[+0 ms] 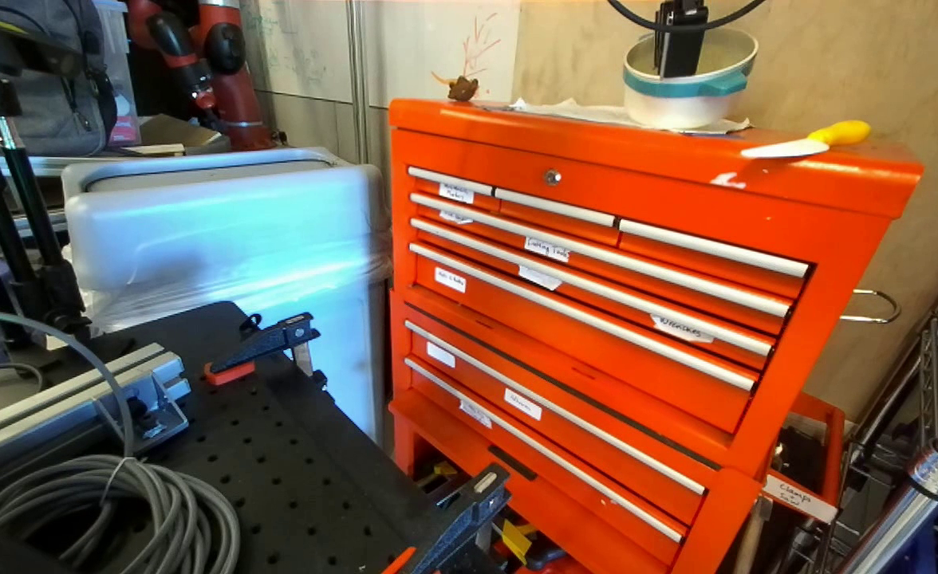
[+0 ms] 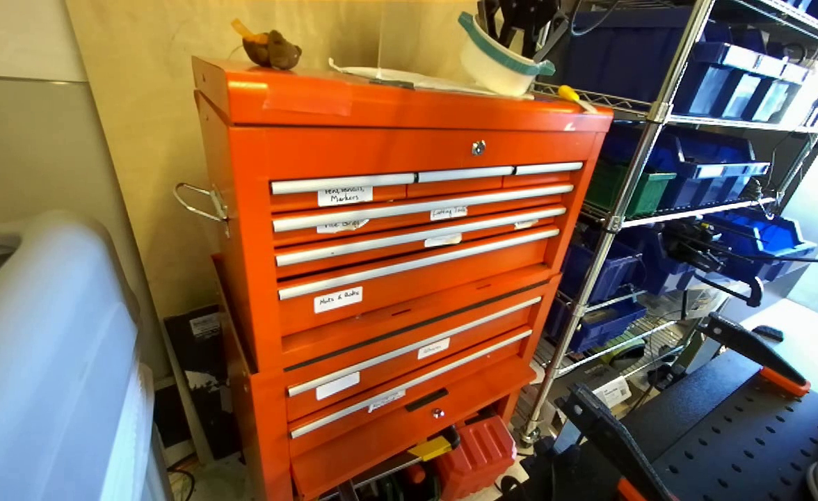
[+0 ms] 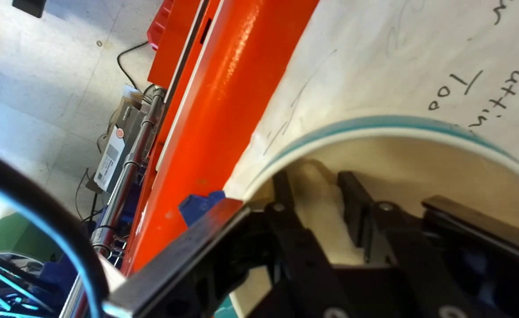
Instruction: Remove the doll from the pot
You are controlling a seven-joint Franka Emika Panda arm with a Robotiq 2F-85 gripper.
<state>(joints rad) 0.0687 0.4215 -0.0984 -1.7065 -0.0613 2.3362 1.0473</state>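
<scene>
Gripper [image 3: 314,179] framed inside pot [image 1: 676,110] atop red tool chest [image 1: 477,147]

The whitish pot, banded in teal-blue at its rim, is pictured on the tool chest, set on a sheet of paper [image 3: 374,57] marked with handwriting. Within the pot's rim, the gripper's two black fingers [image 3: 354,198] are caught in the wrist view pointed inward and parted, a clear gap left between them; nothing is seen to be pinched, and a pale beige surface is shown through the gap. Whether a doll lies in the pot cannot be made out, as part of the inside is covered by the gripper. To the left of the pot in both exterior views, well apart from it on the same chest top, a small brown object [image 2: 273,51] with an orange strip [image 2: 243,30] is shown; what it is cannot be settled. To the right of the pot, near it, a tool [image 1: 820,141] with a yellow handle and a white blade is laid. In an exterior view, blue bins [image 2: 618,62] are held on a wire rack [image 2: 634,174] to the right of the pot.
</scene>
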